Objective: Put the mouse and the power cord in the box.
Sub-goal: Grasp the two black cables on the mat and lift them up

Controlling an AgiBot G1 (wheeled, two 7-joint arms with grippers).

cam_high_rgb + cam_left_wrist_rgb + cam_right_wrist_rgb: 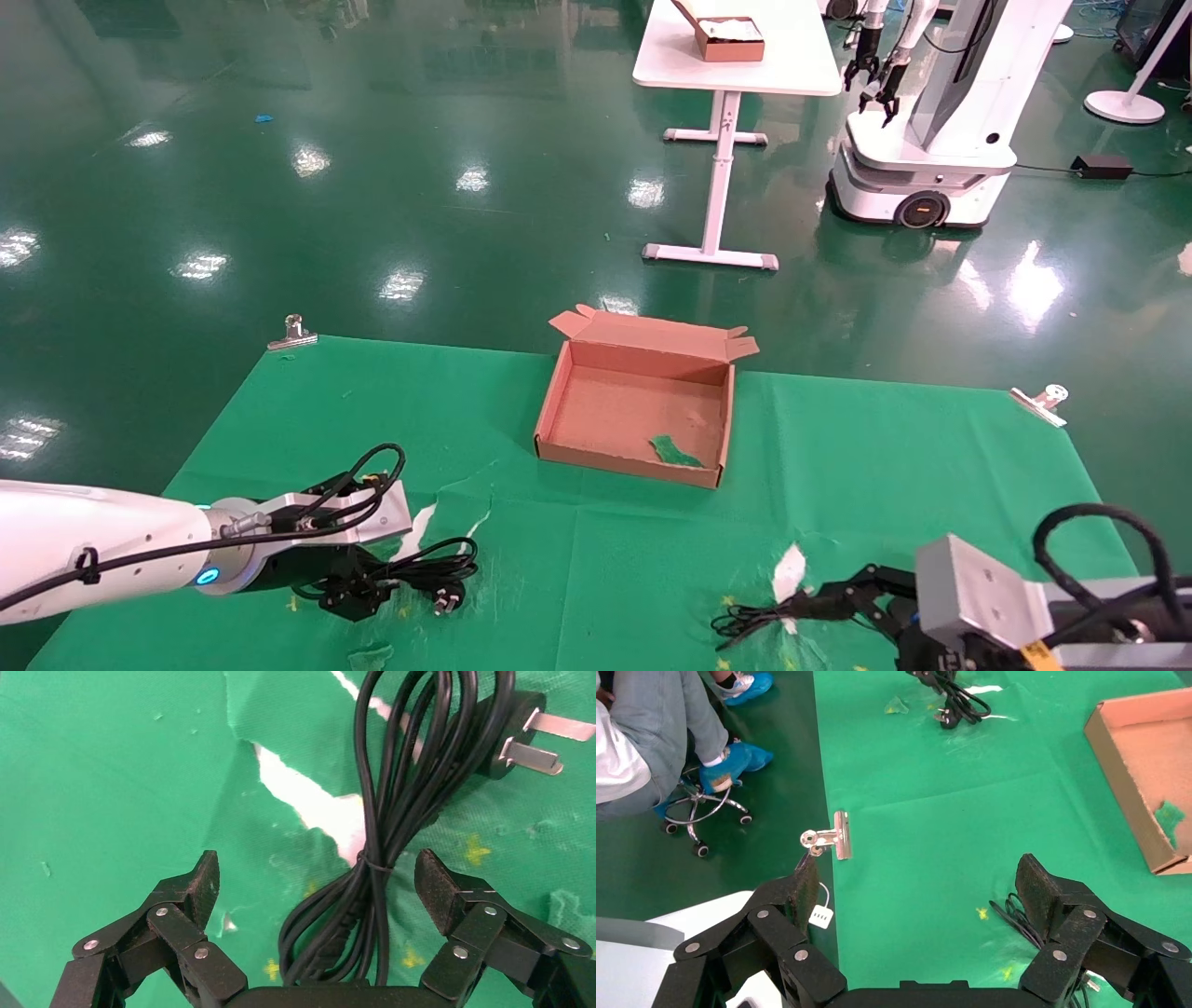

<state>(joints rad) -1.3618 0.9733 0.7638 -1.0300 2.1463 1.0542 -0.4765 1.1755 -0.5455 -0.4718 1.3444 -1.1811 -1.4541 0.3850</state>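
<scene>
The power cord (379, 832) lies coiled on the green cloth, its pronged plug (523, 738) at the far end. My left gripper (316, 874) is open, low over the cloth, with the coil's near end between its spread fingers (200, 881); the head view shows it (358, 596) at the front left beside the cord (428, 564). The brown box (559, 410) sits open at mid-table. My right gripper (919, 888) is open at the front right, with the mouse's thin bundled cable (1018, 920) beside one finger. The mouse body is hidden.
A green scrap (675, 452) lies in the box. Metal clips (293, 333) (1043, 403) hold the cloth at the table's far corners. The cloth is torn, showing white (790, 570). Beyond stand a white table (736, 56) and another robot (931, 140).
</scene>
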